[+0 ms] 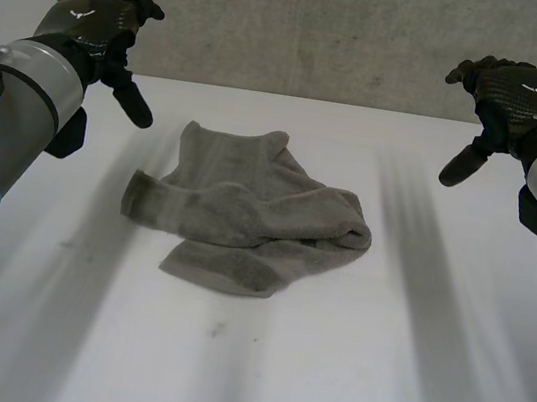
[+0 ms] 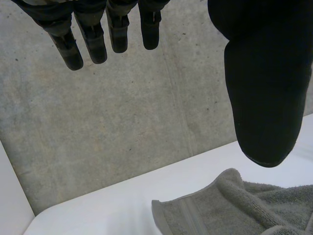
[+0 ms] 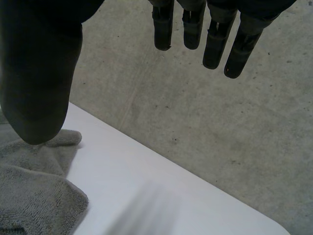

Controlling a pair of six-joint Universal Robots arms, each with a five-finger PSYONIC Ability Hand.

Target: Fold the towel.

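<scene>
The grey towel [image 1: 246, 213] lay crumpled in a heap near the middle of the table [image 1: 403, 383], unfolded. The left hand [image 1: 98, 24] and right hand [image 1: 512, 96] hovered above the far corners, fingers relaxed and empty, probably poised to reach its edges.

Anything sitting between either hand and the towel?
Nothing visible. The towel lies crumpled in the middle of the table, with bare white surface all around it. The left hand and right hand hover raised on either side of it, fingers open and holding nothing, with only air between them and the cloth.
</scene>
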